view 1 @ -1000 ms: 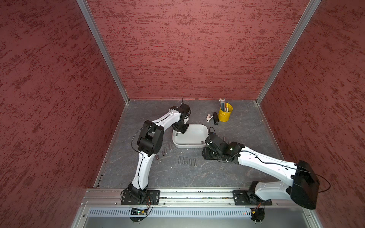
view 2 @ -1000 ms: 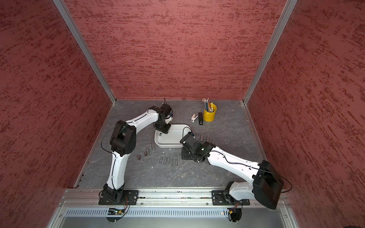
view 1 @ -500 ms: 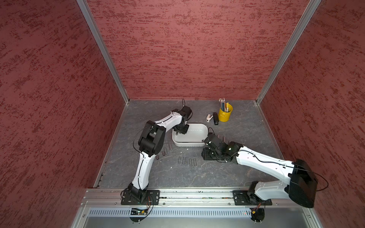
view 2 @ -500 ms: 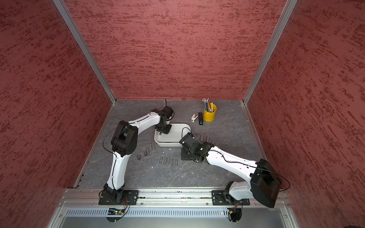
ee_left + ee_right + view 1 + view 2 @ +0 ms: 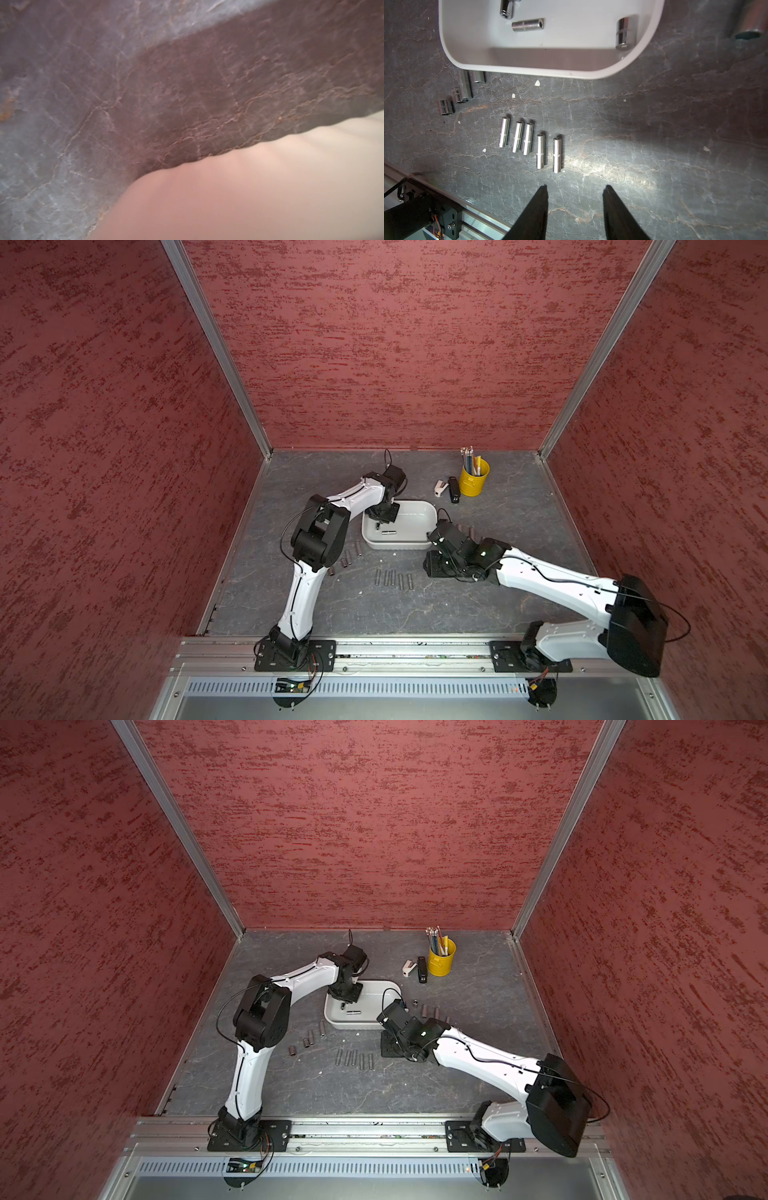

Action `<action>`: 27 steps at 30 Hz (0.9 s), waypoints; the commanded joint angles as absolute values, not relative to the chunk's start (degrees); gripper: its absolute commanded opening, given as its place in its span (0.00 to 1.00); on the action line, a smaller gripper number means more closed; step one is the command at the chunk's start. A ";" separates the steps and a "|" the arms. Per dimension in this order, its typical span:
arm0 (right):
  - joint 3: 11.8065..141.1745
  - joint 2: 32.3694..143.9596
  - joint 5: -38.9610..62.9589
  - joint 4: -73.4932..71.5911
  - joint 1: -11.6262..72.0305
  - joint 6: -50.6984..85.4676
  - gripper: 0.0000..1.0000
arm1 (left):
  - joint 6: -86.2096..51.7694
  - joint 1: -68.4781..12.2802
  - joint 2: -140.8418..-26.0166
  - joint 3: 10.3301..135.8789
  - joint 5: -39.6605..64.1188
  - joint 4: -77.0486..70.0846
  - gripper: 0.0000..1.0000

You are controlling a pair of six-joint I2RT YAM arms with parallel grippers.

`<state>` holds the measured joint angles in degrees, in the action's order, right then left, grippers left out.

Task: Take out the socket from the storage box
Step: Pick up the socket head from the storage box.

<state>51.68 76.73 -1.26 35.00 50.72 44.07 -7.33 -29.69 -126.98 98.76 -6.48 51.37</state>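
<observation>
The storage box [image 5: 415, 545] [image 5: 361, 1026] is a shallow white tub in mid-table. In the right wrist view one socket [image 5: 527, 25] lies on its floor and another [image 5: 625, 33] stands in a corner. A third socket [image 5: 506, 9] is tipped up under my left gripper [image 5: 379, 523], which reaches down into the box's left end; its fingertips are hidden. The left wrist view shows only blurred box wall [image 5: 249, 197] and table. My right gripper [image 5: 575, 187] is open over bare table, just right of the box's front corner [image 5: 432, 566].
Several slim sockets [image 5: 527, 139] lie in a row in front of the box, and short ones [image 5: 460, 91] to its front left. More sockets [image 5: 428, 1011] lie right of the box. A yellow pencil bucket [image 5: 473, 481] and a stapler [image 5: 454, 490] stand at the back.
My left gripper has sunk a little further into the box's left end. The box and the right arm have stayed where they were.
</observation>
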 commanded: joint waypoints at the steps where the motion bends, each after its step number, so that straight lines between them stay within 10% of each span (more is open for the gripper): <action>1: 51.06 77.06 -0.69 33.93 50.34 43.77 0.47 | -9.34 -29.64 -128.35 97.45 -6.39 53.13 0.19; 15: 51.32 76.81 -1.40 34.19 50.36 43.29 0.46 | -16.48 -28.32 -113.92 95.28 -3.54 54.73 0.13; 27: 53.21 77.14 -1.67 34.28 50.36 41.72 0.46 | -30.77 -21.56 -82.46 62.94 -5.88 54.37 0.13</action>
<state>51.68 76.73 -1.26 34.98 50.72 43.00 -24.75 -22.44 -87.96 68.49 -4.89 53.49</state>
